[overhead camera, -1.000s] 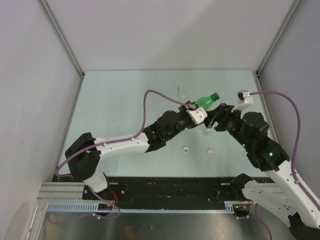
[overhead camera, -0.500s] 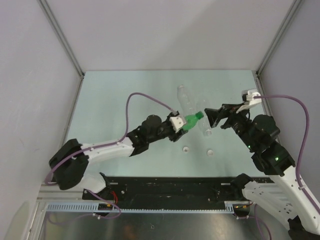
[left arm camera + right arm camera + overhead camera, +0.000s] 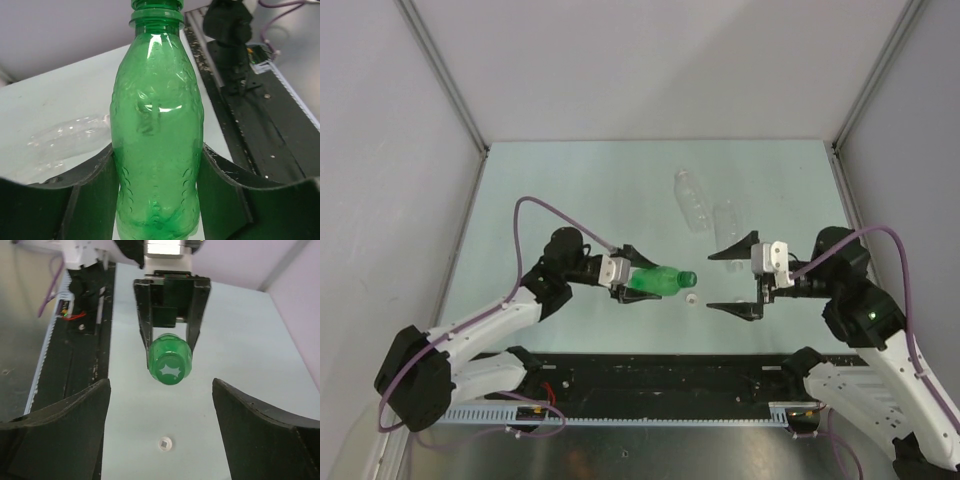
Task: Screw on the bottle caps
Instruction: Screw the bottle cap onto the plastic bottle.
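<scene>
My left gripper is shut on the base of the translucent green bottle, which lies level with its neck pointing right. A dark green cap sits on that neck. In the left wrist view the green bottle fills the gap between my left gripper jaws. My right gripper stands open, facing the cap from a short way to its right, with nothing in it. From the right wrist, the capped end shows ahead of the open right gripper. A white cap lies on the table below the bottle's neck.
Two clear ribbed bottles lie on the table behind the grippers; one clear bottle shows to the left of the green one. The black base rail runs along the near edge. Grey walls close in the sides.
The left arm has carried the green bottle from the middle back toward the near left. The right gripper has opened wider and moved nearer and a little to the left, lining up with the cap.
</scene>
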You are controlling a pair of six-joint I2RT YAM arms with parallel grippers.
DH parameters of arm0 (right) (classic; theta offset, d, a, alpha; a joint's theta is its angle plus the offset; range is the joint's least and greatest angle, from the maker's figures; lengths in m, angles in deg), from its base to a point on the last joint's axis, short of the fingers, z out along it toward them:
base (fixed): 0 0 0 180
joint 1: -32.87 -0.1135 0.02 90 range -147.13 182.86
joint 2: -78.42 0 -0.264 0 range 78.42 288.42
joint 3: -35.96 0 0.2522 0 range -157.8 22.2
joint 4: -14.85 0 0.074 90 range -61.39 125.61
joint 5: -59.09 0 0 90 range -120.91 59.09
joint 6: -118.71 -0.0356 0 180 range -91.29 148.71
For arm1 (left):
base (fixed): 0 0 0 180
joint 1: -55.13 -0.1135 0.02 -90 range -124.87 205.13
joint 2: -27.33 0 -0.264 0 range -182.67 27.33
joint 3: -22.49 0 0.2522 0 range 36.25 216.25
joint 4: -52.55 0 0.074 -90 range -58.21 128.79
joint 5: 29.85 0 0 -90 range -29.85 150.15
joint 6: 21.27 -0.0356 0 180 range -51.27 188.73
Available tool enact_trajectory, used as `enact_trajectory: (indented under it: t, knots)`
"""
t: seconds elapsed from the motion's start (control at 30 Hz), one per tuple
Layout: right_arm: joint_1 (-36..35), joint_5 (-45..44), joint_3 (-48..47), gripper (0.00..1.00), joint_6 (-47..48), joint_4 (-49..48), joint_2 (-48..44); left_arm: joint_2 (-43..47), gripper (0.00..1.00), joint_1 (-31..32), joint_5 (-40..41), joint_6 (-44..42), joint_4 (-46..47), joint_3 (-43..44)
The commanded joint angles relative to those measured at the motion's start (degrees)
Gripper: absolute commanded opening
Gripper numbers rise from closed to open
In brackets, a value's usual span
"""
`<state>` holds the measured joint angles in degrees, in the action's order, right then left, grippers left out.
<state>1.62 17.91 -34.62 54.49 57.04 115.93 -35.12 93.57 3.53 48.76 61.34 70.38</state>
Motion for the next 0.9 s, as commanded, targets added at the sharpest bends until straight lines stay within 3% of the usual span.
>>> enact_trajectory:
  t: [0.0, 0.1, 0.2, 0.33, 0.43, 0.87]
  knots:
    - [0.2, 11.7, -2.8, 0.84, 11.8, 2.6, 3.7, 0.8, 0.00, -0.3, -9.2, -5.6, -5.4, 1.3]
    - [-0.6, 13.4, -3.8, 0.75, 13.3, 3.4, 6.1, 1.2, 0.00, -0.4, -8.6, -6.5, -7.4, 1.8]
    - [-4.9, 8.4, -4.1, 0.67, 13.4, 3.2, 7.9, 0.6, 0.00, -0.3, -8.3, -6.7, -9.4, 3.0]
    - [-14.8, -6.1, -4.3, 0.66, 14.1, 4.5, 10.3, -0.8, 0.00, -0.3, -7.7, -6.4, -11.4, 4.8]
    - [-18.9, -12.1, -4.4, 0.66, 14.2, 5.1, 10.9, -1.7, 0.00, -0.3, -7.8, -6.3, -12.0, 5.5]
    - [-20.5, -20.2, -4.3, 0.66, 11.9, 5.4, 10.2, -1.8, 0.00, -0.3, -6.4, -7.0, -13.4, 5.8]
